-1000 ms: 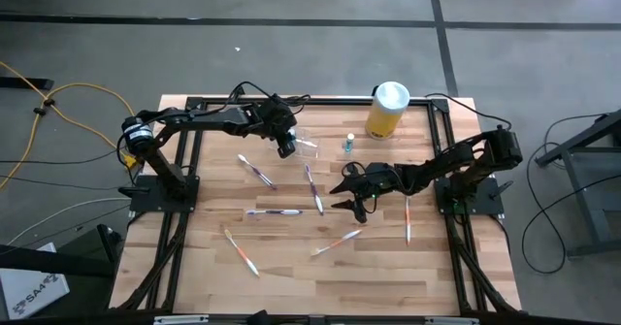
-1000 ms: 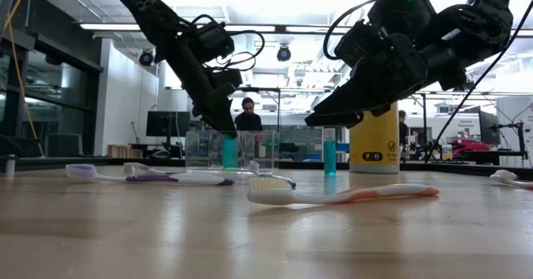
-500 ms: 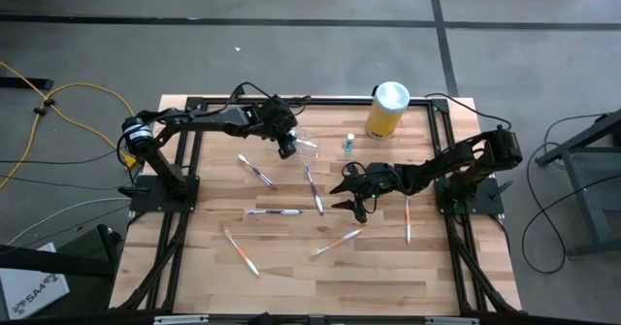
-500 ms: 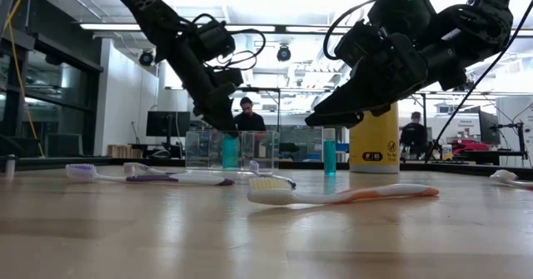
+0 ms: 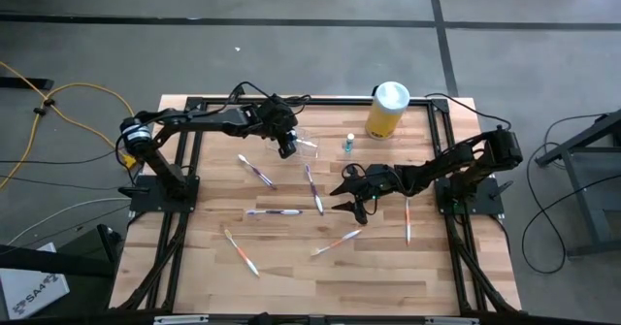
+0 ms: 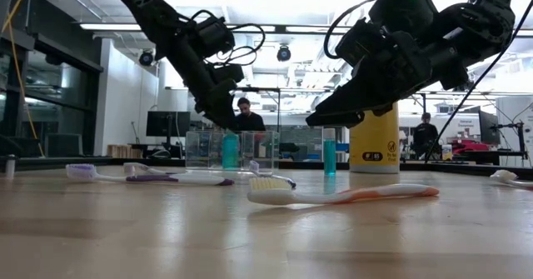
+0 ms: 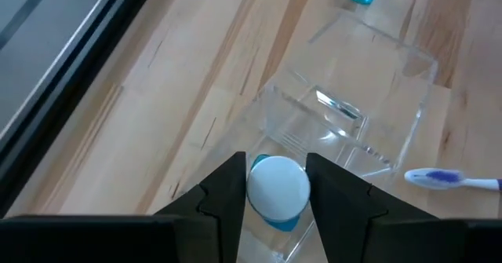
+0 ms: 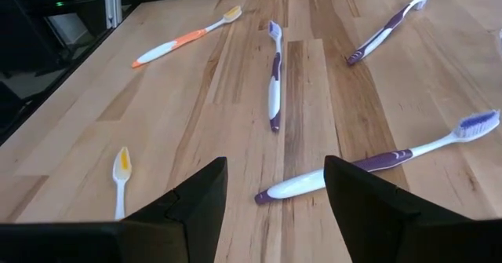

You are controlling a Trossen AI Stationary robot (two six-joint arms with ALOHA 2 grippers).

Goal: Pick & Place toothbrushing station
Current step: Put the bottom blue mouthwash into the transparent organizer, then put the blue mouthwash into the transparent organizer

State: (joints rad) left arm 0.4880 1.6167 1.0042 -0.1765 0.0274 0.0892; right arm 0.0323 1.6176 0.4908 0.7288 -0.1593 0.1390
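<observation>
Barely begun — toothbrushing station [image 5: 307, 143] standing at the table's [image 5: 291, 267] 12 o'clock. Left gripper [image 7: 276, 186] clamped on a small white-capped bottle [image 7: 278, 191] inside it; right gripper [image 5: 351, 197] spread open over the toothbrushes [image 8: 274, 73], none loaded yet

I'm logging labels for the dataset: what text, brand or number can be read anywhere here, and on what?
Yellow canister: a small dark mark low on its side, too blurred to read.
Card on the floor at the high view's lower left: dark print, too small to read.
Nothing else bears readable text.

Light wooden table [image 5: 291, 267]. Carries scattered toothbrushes: purple-handled [image 5: 275, 211], orange-handled [image 5: 408, 219] at right. At far edge: yellow canister [image 5: 386, 111], small blue bottle [image 5: 349, 144], clear plastic toothbrushing station [image 5: 307, 143].
</observation>
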